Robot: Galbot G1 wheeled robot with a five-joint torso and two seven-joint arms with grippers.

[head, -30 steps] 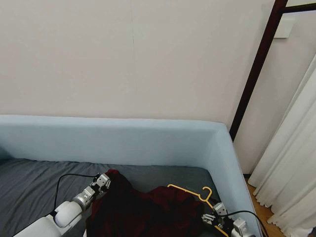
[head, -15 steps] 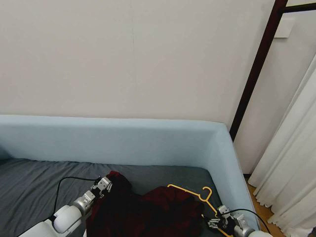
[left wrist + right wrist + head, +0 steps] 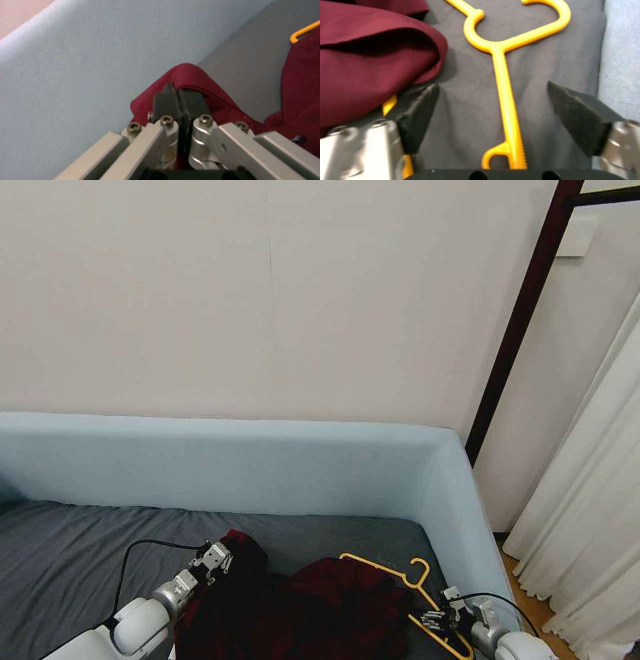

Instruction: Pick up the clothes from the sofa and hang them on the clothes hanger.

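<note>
There is one dark red garment (image 3: 320,610), one yellow hanger (image 3: 385,565) and two tools, all on the grey seat of one pale blue sofa (image 3: 250,465).

The garment lies heaped in the middle of the seat. The left tool (image 3: 213,560) is at its left end, near the backrest. In the left wrist view the left tool (image 3: 176,98) has its fingers pressed together on a raised fold of the garment (image 3: 186,72). The hanger lies at the garment's right edge, partly under the cloth.

In the right wrist view the right tool (image 3: 492,101) has its fingers spread wide, one on each side of a straight arm of the hanger (image 3: 502,86). The garment (image 3: 370,56) is just beside it. In the head view the right tool (image 3: 440,616) sits low over the hanger.

Compared with a second ago, the left tool and its fold are slightly lower and further right. The right tool has drawn back from the garment's edge toward the sofa's right side.
</note>
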